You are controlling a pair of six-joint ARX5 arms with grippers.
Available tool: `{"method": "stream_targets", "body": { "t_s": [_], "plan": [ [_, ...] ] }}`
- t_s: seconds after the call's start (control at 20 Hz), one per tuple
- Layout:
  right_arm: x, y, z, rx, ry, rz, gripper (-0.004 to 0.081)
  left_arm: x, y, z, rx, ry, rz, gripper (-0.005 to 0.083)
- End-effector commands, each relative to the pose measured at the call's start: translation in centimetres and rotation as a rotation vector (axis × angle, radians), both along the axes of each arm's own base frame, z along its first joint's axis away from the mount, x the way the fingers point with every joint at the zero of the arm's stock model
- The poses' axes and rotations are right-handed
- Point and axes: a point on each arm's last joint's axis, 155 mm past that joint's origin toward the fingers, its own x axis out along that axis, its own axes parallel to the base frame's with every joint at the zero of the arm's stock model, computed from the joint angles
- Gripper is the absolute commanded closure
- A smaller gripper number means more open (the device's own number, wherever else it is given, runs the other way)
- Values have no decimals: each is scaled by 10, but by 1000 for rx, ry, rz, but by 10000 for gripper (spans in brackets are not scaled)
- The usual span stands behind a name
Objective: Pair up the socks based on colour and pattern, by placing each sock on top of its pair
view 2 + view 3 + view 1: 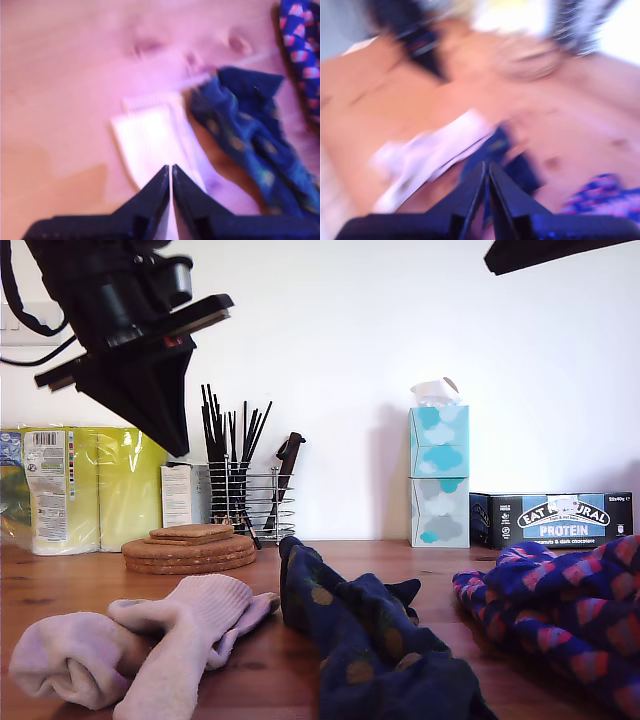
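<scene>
Obs., near to far.

My first hand (pixel 171 167): jaws pressed nearly tip to tip, only a hairline slit between them, nothing in the grip. It hangs above the counter (pixel 60 75), clear of it. A pale sock (pixel 150 140) lies directly below and just beyond the tips, no contact. The navy spotted socks (pixel 245 135) are just beside that pale sock, and the diamond-check socks (pixel 302 45) are further off, past the navy.

My second hand (pixel 486 164): view v. blurred, but the jaws read as closed to a thin slit and empty. It is also held high. The pale sock (pixel 435 150) and navy spotted socks (pixel 520 165) lie below and beyond the tips. The diamond-check socks (pixel 600 197) are off to one side. The other arm (pixel 415 40) shows beyond the pale socks.

Exterior view, front of counter (pixel 80 590):
- Two pale socks, bunched and overlapping, at the exterior view's left: one (pixel 190 630), a second (pixel 70 655).
- Navy spotted socks (pixel 370 640) in a heap at centre, touching the pale pair's edge (can't separate the individual socks).
- Diamond-check socks (pixel 560 610) heaped at the exterior view's right, apart from the navy.

Further back:
- A stack of cork coasters (pixel 190 548).
- A wire holder (pixel 245 500) with dark sticks.
- Yellow packs (pixel 90 485).
- Stacked tissue boxes (pixel 438 475).
- A protein bar box (pixel 560 518) by the wall.

Overhead: one arm (pixel 130 330) at the exterior view's upper left, and a second arm's edge (pixel 550 252) at the upper right. Both are well above the socks.
</scene>
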Motion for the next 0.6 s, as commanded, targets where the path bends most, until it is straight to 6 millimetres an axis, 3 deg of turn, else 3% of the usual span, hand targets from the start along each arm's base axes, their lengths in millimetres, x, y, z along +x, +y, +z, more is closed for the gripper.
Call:
{"method": "stream_targets", "body": {
  "t_s": [0.0, 0.2, 0.35, 0.55],
  "plan": [
    [19, -16, -7, 12, 6, -87, 782, 5, -3, 8, -3, -81, -48, 797],
    [58, -67, -5, 63, -48, -285, 782, 15, -2, 35, -67, -324, -96, 797],
    [66, -97, -8, 85, -63, -356, 782, 11, 13, 33, -109, -450, -91, 797],
    [56, -107, 5, 120, -127, -373, 782, -5, 32, 54, -178, -655, -73, 797]
  ]
}}
